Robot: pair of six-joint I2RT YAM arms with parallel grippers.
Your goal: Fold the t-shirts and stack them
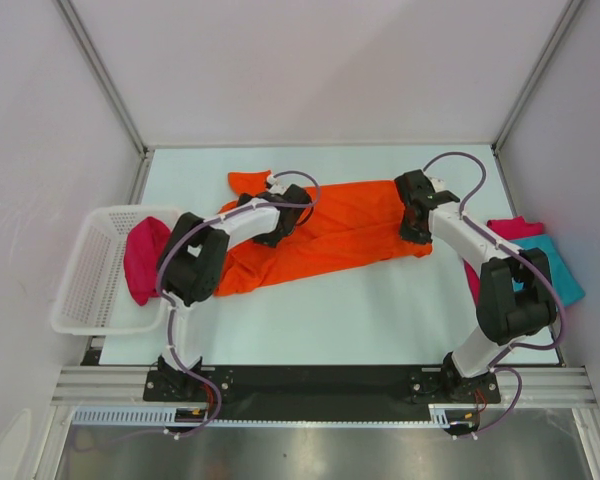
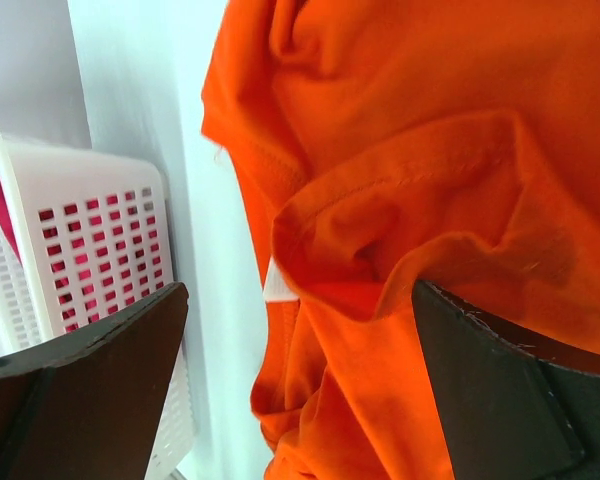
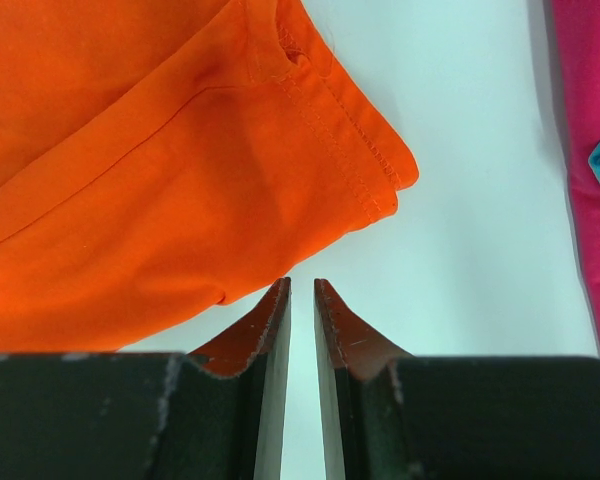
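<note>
Across the middle of the pale table lies the bright orange cloth t-shirt, limp and light; hemmed corners look like the surest hold. The left gripper gapes wide over rumpled folds; the right gripper is nearly closed, holding nothing.

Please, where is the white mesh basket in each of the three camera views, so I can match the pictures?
Top external: the white mesh basket is at the left edge of the table, a crimson shirt inside it.
Left wrist: at the left edge of the picture, red showing through the mesh.
Right wrist: not in it.
Shared landmark: the orange t-shirt.
</note>
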